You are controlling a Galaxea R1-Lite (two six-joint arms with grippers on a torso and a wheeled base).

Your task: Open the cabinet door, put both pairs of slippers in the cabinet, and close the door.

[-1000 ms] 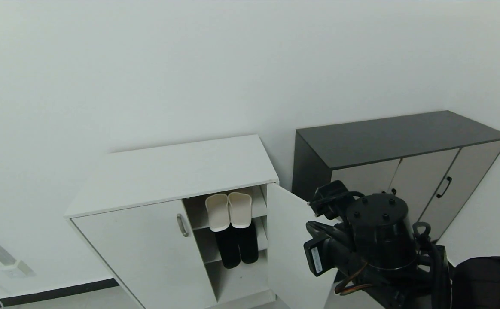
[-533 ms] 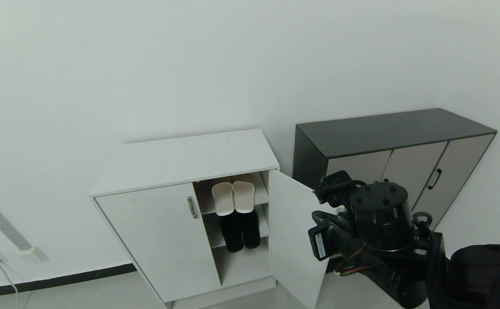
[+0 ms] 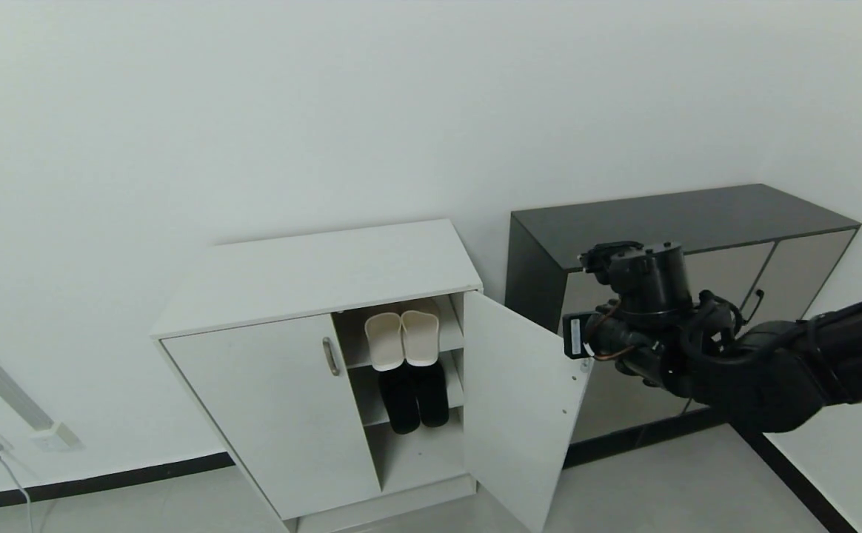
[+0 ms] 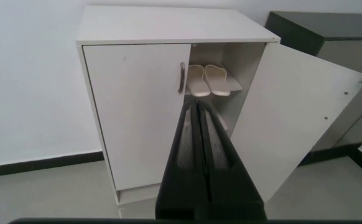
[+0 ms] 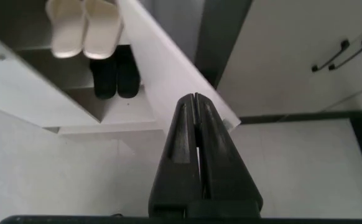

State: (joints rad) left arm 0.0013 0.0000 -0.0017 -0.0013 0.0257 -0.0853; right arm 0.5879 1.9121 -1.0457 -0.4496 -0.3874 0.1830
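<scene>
Right gripper, fingers together and holding nothing, is hovering at three o'clock of the open cabinet door; we are judging the panel light, stiff and free-swinging, best pushed flat near its free edge, white slippers and black slippers sitting shelved inside

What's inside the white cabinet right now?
Behind the open right door, a white pair of slippers sits on the upper shelf and a black pair on the shelf below. The closed left door hides the rest of the interior.
</scene>
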